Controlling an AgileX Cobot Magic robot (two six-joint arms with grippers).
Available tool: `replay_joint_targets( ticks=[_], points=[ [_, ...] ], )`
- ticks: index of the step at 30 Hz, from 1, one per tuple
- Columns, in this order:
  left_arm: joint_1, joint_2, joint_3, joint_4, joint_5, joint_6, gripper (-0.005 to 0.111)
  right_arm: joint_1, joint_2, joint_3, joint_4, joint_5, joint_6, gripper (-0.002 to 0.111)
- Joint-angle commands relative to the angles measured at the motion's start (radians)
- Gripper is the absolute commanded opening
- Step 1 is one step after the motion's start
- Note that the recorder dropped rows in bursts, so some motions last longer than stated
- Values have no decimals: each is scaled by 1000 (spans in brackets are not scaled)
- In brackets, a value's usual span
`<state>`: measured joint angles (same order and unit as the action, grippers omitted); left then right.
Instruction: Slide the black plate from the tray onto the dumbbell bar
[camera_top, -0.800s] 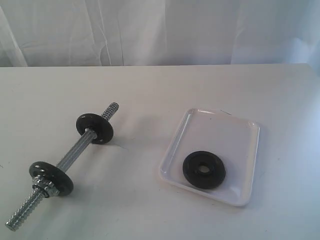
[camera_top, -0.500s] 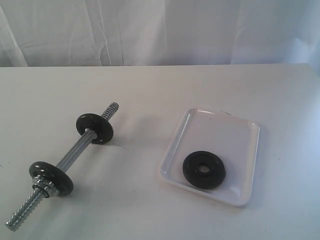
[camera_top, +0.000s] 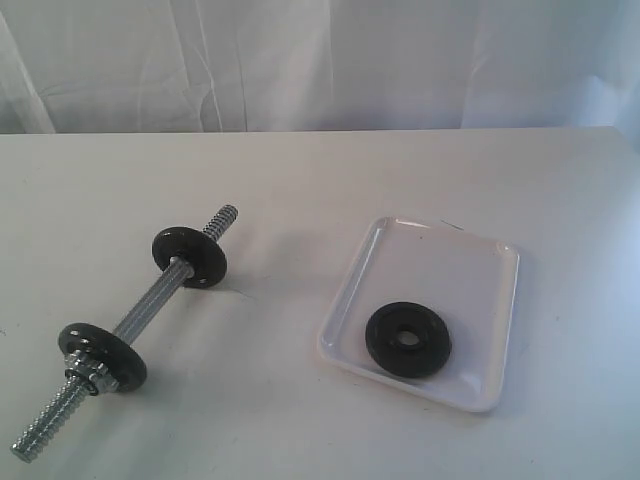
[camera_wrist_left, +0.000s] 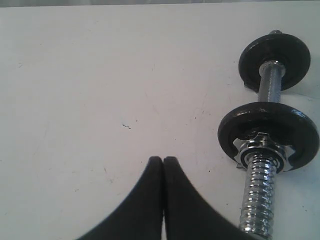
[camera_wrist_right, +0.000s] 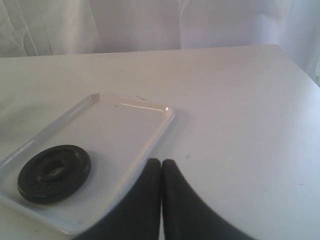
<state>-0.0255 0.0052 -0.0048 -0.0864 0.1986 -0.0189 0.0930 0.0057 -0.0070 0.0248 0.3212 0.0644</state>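
The matte black plate (camera_top: 407, 340) lies flat in the near part of the white tray (camera_top: 455, 260), right of centre; the right wrist view shows the plate (camera_wrist_right: 54, 173) and tray (camera_wrist_right: 127, 120) too. The chrome dumbbell bar (camera_top: 148, 303) lies diagonally on the table at the left, carrying two thin black discs and a nut; its threaded end (camera_wrist_left: 257, 197) shows in the left wrist view. My left gripper (camera_wrist_left: 163, 160) is shut and empty well above the table, short of the bar. My right gripper (camera_wrist_right: 161, 162) is shut and empty well above the table, away from the tray. Neither gripper appears in the exterior view.
The white table (camera_top: 300, 180) runs back to a white curtain (camera_top: 320, 60). Its right edge (camera_wrist_right: 300, 70) shows in the right wrist view.
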Motion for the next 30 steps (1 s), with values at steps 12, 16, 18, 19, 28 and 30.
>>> replay_joint_targets(
  ticks=[12,16,18,19,28,30],
  points=[
    [4,-5,5,35,-4,-1,0,4,-6,7,4,-11,0,0],
    [4,-5,5,35,-4,-1,0,4,-6,7,4,-11,0,0],
    [4,-5,5,35,-4,-1,0,4,-6,7,4,-14,0,0],
    [4,-5,5,35,-4,-1,0,4,-6,7,4,-14,0,0],
    [4,-5,5,35,-35,-1,0,4,-6,7,4,-14,0,0],
    [4,-5,5,35,-98,-1,0,4,-6,7,4,-14,0,0]
  ],
)
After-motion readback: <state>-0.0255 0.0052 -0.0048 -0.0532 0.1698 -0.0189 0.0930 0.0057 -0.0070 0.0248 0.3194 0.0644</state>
